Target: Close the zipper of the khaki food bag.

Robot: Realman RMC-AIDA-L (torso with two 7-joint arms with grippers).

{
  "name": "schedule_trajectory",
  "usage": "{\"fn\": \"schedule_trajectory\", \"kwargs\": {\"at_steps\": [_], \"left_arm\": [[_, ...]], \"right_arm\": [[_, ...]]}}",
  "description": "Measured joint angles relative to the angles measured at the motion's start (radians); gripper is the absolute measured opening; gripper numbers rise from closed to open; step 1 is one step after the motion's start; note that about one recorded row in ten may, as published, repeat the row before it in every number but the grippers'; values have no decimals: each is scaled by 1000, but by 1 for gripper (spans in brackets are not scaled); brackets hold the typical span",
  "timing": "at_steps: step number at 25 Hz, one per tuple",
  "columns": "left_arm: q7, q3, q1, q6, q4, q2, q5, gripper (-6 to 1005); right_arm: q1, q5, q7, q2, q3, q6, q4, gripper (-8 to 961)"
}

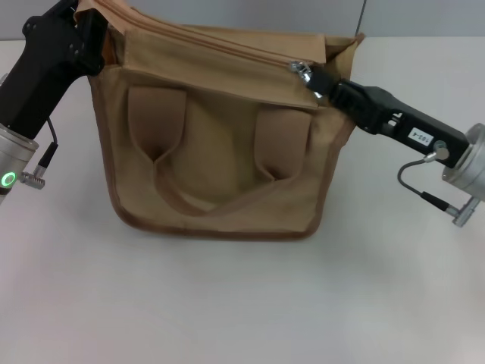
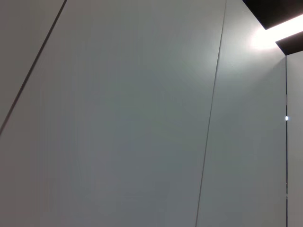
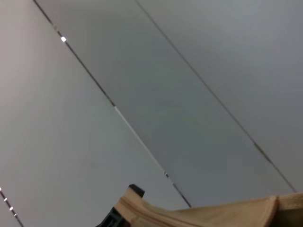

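Observation:
The khaki food bag (image 1: 220,152) stands upright on the white table, front pocket and looped handles facing me. Its zipper (image 1: 212,42) runs along the top panel from the far left corner to the right. The silver pull tab (image 1: 301,70) sits near the right end of that line. My right gripper (image 1: 312,80) reaches in from the right and is pinched on the pull tab. My left gripper (image 1: 102,26) is at the bag's top left corner, closed on the fabric edge there. A strip of the bag (image 3: 213,215) shows in the right wrist view.
The white table (image 1: 227,303) spreads in front of the bag and to both sides. The left wrist view shows a grey panelled wall (image 2: 142,118), a bright light and a bit of dark ceiling. A black part (image 3: 135,191) pokes up behind the bag's edge in the right wrist view.

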Motion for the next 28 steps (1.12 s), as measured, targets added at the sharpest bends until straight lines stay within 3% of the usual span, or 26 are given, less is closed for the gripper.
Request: {"fn": "schedule_trajectory", "kwargs": {"at_steps": [7,16,19,23,24,28], "left_arm": [[-1,-3,7,-18,0,0,0,45],[95,-3,26,-19,-15,-5,2,46],[88,-4,44,-22,-14,-2,0,47],[87,-12,74,-22,-8,-2,-1,204],[88,-27,122,-25,-2,-1,-1,243],[88,-42,194,-38,12,0,-1,440]], "right_arm": [[-32,0,-13,-2,30,-8,-15,86],[-47,2,-185,5,47,-79,-14,109],[-48,18,-209,6,47,-102,2,201],[-51,38,-245,6,47,-128,23,317],[-56,39,-255,6,47,-135,27,340],[-60,39,-258,6,43,-148,33,431]]}}
